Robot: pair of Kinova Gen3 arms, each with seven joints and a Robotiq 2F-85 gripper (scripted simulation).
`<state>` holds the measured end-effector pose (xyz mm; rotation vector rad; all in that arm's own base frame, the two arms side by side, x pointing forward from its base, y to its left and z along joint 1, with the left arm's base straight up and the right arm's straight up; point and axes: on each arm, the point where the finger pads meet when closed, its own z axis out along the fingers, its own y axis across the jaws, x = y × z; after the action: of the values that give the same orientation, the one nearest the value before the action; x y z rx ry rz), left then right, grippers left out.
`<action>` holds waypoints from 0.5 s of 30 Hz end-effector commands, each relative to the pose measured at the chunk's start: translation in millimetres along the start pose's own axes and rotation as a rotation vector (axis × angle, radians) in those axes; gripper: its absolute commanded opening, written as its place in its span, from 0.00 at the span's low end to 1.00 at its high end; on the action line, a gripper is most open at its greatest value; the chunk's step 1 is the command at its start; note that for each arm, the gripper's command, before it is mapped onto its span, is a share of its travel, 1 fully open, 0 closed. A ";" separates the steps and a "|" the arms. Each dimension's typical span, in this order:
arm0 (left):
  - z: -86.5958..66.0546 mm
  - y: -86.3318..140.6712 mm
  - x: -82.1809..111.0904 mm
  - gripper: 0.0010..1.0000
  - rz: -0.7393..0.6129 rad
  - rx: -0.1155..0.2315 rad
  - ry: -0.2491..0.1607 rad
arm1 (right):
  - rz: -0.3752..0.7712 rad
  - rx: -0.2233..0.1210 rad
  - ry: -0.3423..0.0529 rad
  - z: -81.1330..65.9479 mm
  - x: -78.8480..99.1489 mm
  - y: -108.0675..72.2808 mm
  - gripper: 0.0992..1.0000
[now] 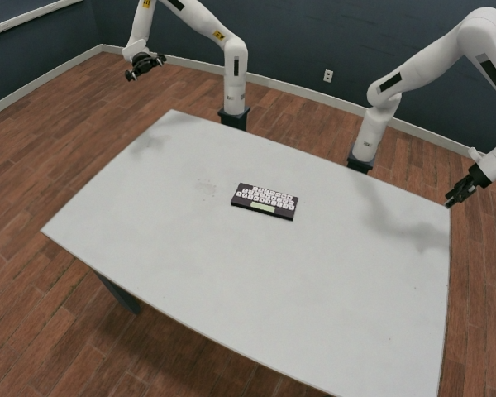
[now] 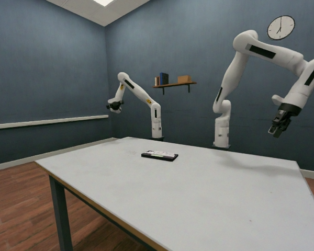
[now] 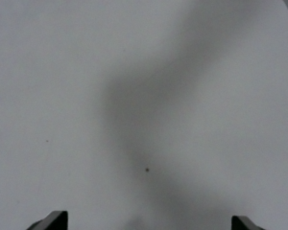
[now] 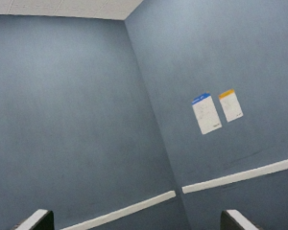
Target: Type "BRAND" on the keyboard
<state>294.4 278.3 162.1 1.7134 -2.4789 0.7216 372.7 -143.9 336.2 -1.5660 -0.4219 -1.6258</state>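
- Okay, the keyboard (image 1: 263, 207) (image 2: 159, 155) sits flat on the tabletop (image 1: 240, 277) (image 2: 178, 210) (image 3: 62, 72), well inside its edges, with neither arm touching it.
- Over at the table's far end, the left gripper (image 1: 452, 198) (image 2: 275, 132) (image 3: 146, 222) hangs up high, fingers spread wide, nothing between them.
- From there the keyboard lies well across to the robot's right, so any approach by this arm has to be a long sideways reach before coming down.
- Its long axis runs roughly along the line between the two arm bases, key rows with it; that's the direction for stepping from letter to letter.
- The right gripper (image 1: 145, 67) (image 2: 114, 104) (image 4: 144, 222) is spread and bare too, beyond the opposite end, its camera facing the walls (image 4: 77, 105). Which gripper is nearer is hard to call.
- No keyboard in either wrist view: the left one gets tabletop and a soft shadow (image 3: 134, 101), with only fingertips poking in.
- Letters are too small to read from above and washed out from outside, so finding B would likely need a closer look, then a gentle press, probably with closed fingers to spare neighbouring keys.
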 end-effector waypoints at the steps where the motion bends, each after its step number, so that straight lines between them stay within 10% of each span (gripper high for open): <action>1: -10.2 15.4 -7.8 1.00 -0.008 -0.017 -0.027 | -0.001 0.000 0.000 0.1 0.5 -0.2 1.00; 15: -37.6 63.4 -25.9 1.00 -0.061 -0.064 -0.100 | -0.001 0.000 0.000 0.1 0.5 -0.2 1.00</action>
<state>250.7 322.9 164.0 1.8210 -2.4664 0.5924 372.7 -143.9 336.2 -1.5660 -0.4219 -1.6258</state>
